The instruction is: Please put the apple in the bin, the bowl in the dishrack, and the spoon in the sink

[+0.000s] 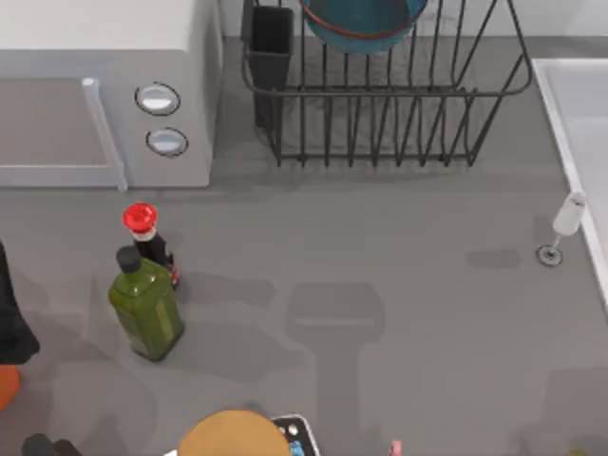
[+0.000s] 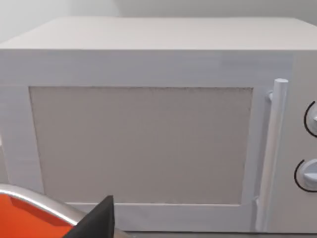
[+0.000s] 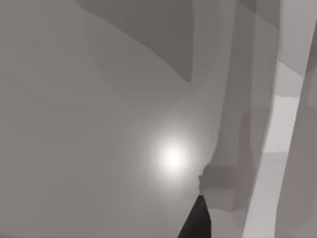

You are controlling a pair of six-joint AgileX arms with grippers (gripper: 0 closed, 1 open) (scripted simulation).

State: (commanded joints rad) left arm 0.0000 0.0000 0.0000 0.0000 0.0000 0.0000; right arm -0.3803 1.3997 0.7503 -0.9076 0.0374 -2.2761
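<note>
The blue bowl (image 1: 361, 21) with its reddish rim stands among the prongs at the back of the black wire dishrack (image 1: 380, 114), beside the dark cutlery cup (image 1: 273, 43). The pale sink (image 1: 581, 104) runs along the table's right edge. The apple and the spoon are out of view. My left arm (image 1: 11, 323) hangs at the far left edge over an orange bin (image 2: 25, 218) with a metal rim; one dark fingertip (image 2: 99, 220) shows in front of the microwave door. In the right wrist view a single dark fingertip (image 3: 198, 220) hovers over grey counter.
A white microwave (image 1: 104, 95) fills the back left. A green bottle (image 1: 144, 309) and a red-capped dark bottle (image 1: 144, 233) stand at the left. A wine glass (image 1: 566, 220) stands close to the sink. A tan round object (image 1: 233, 435) lies at the front edge.
</note>
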